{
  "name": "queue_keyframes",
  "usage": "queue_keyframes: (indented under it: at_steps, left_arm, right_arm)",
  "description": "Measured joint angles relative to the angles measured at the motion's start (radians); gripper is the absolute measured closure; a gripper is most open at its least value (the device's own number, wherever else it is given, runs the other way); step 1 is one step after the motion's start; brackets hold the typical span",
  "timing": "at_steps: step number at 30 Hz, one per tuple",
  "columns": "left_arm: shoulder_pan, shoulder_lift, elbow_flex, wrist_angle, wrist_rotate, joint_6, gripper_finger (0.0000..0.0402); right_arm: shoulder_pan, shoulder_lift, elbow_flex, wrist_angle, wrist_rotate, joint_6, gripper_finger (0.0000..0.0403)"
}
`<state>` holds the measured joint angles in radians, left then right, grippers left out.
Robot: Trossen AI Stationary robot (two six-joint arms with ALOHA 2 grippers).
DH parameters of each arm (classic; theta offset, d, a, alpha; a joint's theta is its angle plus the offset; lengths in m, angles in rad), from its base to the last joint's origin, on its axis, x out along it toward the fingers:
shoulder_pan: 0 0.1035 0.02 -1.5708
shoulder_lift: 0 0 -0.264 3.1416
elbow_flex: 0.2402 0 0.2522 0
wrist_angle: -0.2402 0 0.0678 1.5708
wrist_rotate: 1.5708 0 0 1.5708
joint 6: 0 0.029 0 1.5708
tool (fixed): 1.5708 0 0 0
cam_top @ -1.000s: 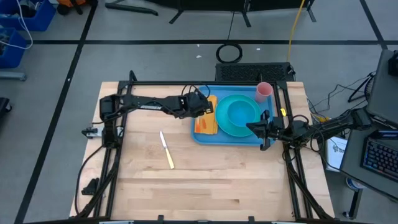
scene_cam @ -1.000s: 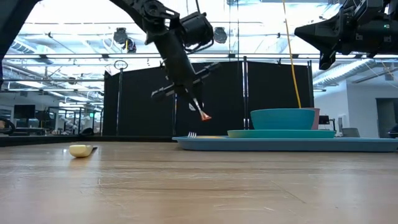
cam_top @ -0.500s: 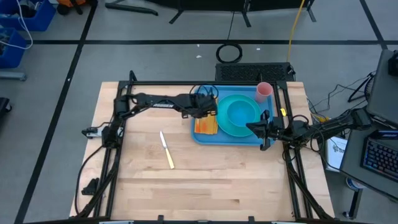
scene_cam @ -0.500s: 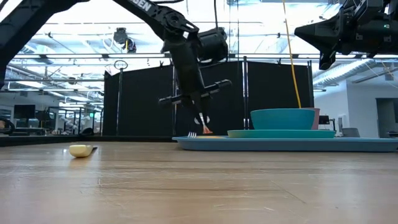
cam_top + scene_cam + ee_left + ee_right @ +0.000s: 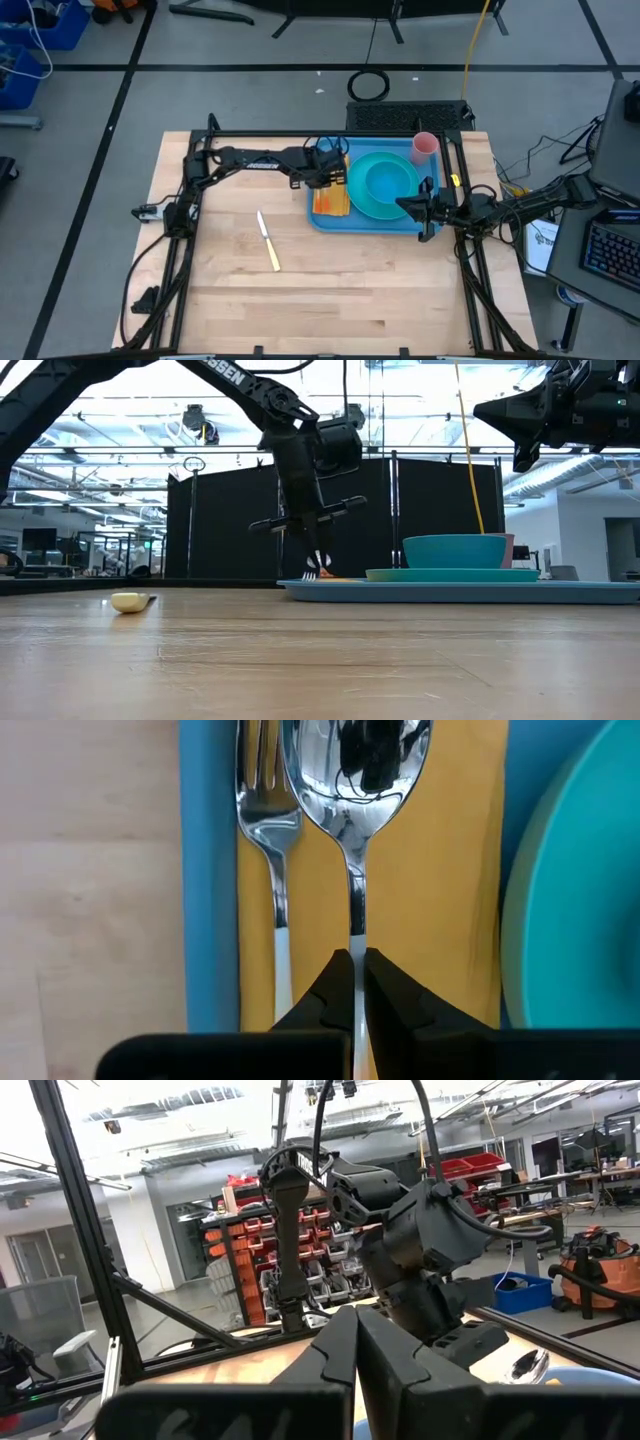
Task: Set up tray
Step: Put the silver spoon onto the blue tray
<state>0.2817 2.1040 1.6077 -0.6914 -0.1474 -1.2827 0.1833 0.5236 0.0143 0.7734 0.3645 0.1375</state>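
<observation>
The blue tray [image 5: 322,222] lies at the table's far right and carries a turquoise plate [image 5: 372,205] with a bowl [image 5: 390,180]. An orange napkin [image 5: 332,200] lies on the tray's left part, and a fork [image 5: 262,800] rests on it. My left gripper [image 5: 326,176] stands over the napkin, pointing down, shut on a spoon [image 5: 355,780] that lies beside the fork. My right gripper [image 5: 425,207] hangs shut above the tray's near right corner and touches nothing. My left gripper pinches the spoon's handle [image 5: 356,935] between its two fingers. It comes from above, fingers pointing down [image 5: 318,560]. The spoon runs parallel to the fork, its bowl [image 5: 355,770] ahead of the fingers over the napkin; whether the bowl touches the napkin, I cannot tell.
A knife with a yellow handle [image 5: 268,241] lies on the bare wood left of the tray, also seen in the low view [image 5: 130,601]. A pink cup [image 5: 424,146] stands at the tray's far right corner. Bare wood spreads across the table's near half.
My left gripper has come down with the spoon toward the napkin on the tray, shifting a little toward the plate and turning more upright. It has stayed shut on the spoon. The right arm has kept still.
</observation>
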Motion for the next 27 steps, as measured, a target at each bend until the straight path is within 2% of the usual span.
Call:
queue_keyframes:
  at_steps: [13,27]
  left_arm:
    - [0.017,0.008,0.0,0.006,0.045,0.025,0.0394]
    - [0.018,0.007,0.0,0.012,0.046,0.025,0.0394]
  right_arm:
    - [0.0,0.0,0.0,0.0,0.0,0.0,0.0403]
    - [0.0,0.0,0.0,0.0,0.0,0.0,0.0403]
